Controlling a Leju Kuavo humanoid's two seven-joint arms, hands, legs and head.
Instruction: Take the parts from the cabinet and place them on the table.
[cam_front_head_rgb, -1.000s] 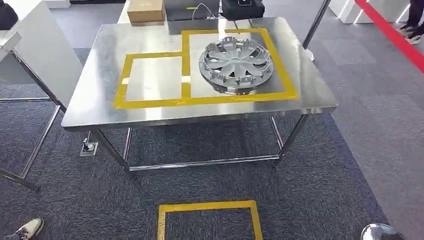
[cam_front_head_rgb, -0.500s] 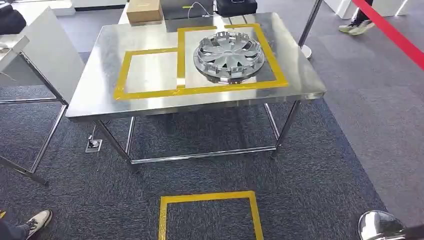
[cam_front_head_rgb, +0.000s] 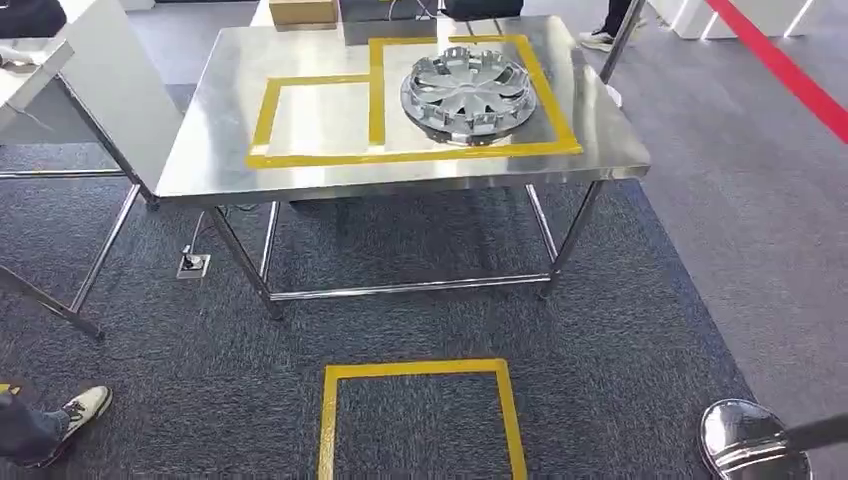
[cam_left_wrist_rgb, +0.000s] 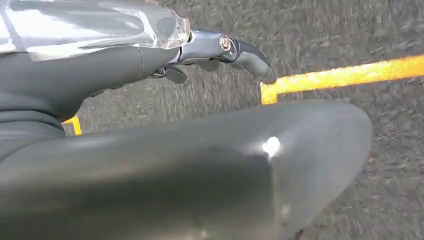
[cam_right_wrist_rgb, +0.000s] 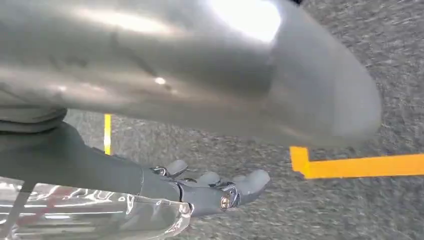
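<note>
Head view showed one part, a silver wheel cover (cam_front_head_rgb: 469, 95), already lying inside the larger yellow-taped square on the bench (cam_front_head_rgb: 200, 150) (the smaller square beside it bare). Left hand (cam_left_wrist_rgb: 220, 52) and right hand (cam_right_wrist_rgb: 215, 190) hung empty, fingers loosely apart, so more fetching probably remained.

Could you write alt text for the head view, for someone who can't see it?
A silver wheel cover lies inside the larger yellow-taped square on a steel table. Grey carpet in front carries another yellow tape square; a person's shoe shows at lower left.
</note>
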